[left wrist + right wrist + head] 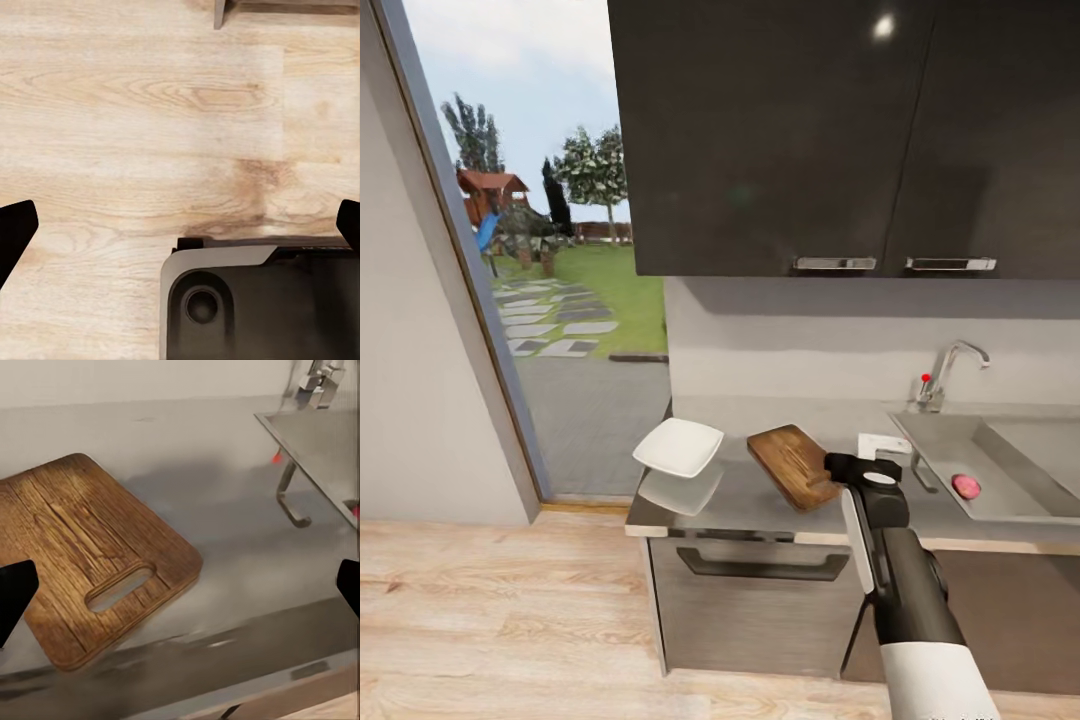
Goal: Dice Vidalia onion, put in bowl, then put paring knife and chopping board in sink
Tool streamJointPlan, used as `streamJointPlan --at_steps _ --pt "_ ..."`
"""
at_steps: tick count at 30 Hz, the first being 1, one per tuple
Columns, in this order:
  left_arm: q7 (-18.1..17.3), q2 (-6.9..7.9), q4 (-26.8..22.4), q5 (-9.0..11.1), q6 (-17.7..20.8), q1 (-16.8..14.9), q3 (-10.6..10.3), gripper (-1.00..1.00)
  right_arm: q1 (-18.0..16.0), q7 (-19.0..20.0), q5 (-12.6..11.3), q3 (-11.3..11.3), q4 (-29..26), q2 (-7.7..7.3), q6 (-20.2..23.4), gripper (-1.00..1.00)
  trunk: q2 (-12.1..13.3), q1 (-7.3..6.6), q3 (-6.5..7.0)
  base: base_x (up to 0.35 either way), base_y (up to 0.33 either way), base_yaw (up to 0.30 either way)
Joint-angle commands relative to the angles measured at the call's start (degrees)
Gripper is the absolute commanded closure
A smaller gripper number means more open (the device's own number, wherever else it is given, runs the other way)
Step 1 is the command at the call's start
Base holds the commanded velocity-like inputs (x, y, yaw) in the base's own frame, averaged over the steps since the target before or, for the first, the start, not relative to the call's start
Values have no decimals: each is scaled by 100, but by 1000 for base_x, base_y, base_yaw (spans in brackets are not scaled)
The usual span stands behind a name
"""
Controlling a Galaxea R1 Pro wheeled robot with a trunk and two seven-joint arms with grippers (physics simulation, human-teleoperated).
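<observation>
Your head view takes in the dark upper cabinets (840, 130) first, then the tall window (540, 250) at left with garden outside, and the pale wooden floor (490, 620) below.

The grey countertop (760, 500) runs under the cabinets, over a dark handle-fronted cabinet (760, 600). At its right end sits the sink (1010, 470), a recessed steel basin with the chrome tap (950, 370) and its red knob behind it.

Your right arm (910, 600) reaches up to the counter's front edge; the right gripper (865, 468) hovers just beside the chopping board's near corner, between board and sink. In the right wrist view the two dark fingertips (15, 592) stand wide apart at the frame edges, with nothing between them: released.

The chopping board (795, 465) lies flat on the countertop, slot handle toward you, clearly visible in the right wrist view (90, 562). The white bowl (678, 447) rests on the counter's left end, near the board but apart from it.

The Vidalia onion (966, 487) lies in the sink, a small pinkish-red bulb on the basin floor.

The left gripper (180, 225) points down at the wooden floor (150, 112) above the robot's dark base (262, 300); its fingertips are spread, empty.
</observation>
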Motion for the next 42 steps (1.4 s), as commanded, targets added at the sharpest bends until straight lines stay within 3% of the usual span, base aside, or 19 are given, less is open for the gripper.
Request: streamJointPlan --at_steps 1,14,22,26,28,31,35,42 --pt "1 0 5 4 -19 -5 1 -100 -6 22 57 -11 28 -9 19 -100 -14 4 -14 3 0 0" --pt "1 0 10 4 -19 -5 1 -100 -6 5 57 -30 236 -33 -20 -100 -14 4 -26 5 0 0" --pt "1 -7 11 -3 -19 -5 -7 -100 1 18 61 -72 335 -46 -36 -100 -14 4 -88 201 -1 0" --pt "1 -7 8 -3 -19 -5 -8 -100 2 18 65 -179 363 -49 -42 -100 -14 4 -120 132 -17 0" --pt "1 -6 8 -4 -19 -5 -8 -100 2 22 66 -398 407 -83 -44 -100 -14 4 -135 27 -4 0" --pt "1 -8 6 -5 -19 -5 -8 -100 3 31 66 -525 463 -172 -45 -100 -14 4 -155 10 -1 0" --pt "1 -4 5 -5 -19 -5 -8 -100 3 35 58 -578 591 -252 -45 -100 -14 4 -176 2 0 0" --pt "1 0 11 2 -19 -5 -8 -100 3 36 57 -583 632 -261 -45 -100 -14 4 -213 24 15 0"
